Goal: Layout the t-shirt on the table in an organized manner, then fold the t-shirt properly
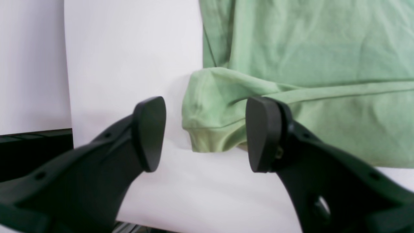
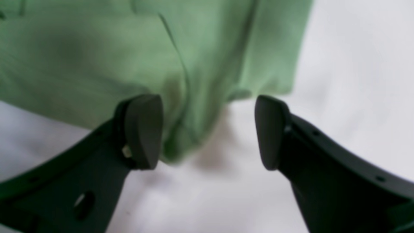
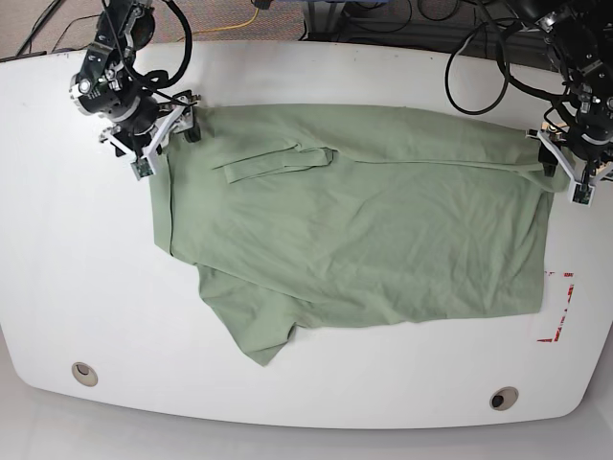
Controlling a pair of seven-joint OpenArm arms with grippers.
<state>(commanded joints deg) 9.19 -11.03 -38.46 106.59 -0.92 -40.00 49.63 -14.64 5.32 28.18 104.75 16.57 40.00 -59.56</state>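
On the base view's left I see my right tool [image 3: 168, 129] spread wide, gripping nothing, at the t-shirt's [image 3: 364, 220] far corner. The shirt lies mostly flat across the white counter [image 3: 77, 268] — my left tool [image 3: 556, 158] gapes wide at its opposite corner.

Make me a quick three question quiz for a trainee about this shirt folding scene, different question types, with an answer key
1. True or false: both grippers are open.
2. What does the t-shirt lie on?
A. a wooden bench
B. the white table
C. a tray
3. Fill in: the tape outline near the shirt's edge is ____.

Key:
1. True: the left gripper and right gripper stand apart, clamping nothing.
2. B
3. red
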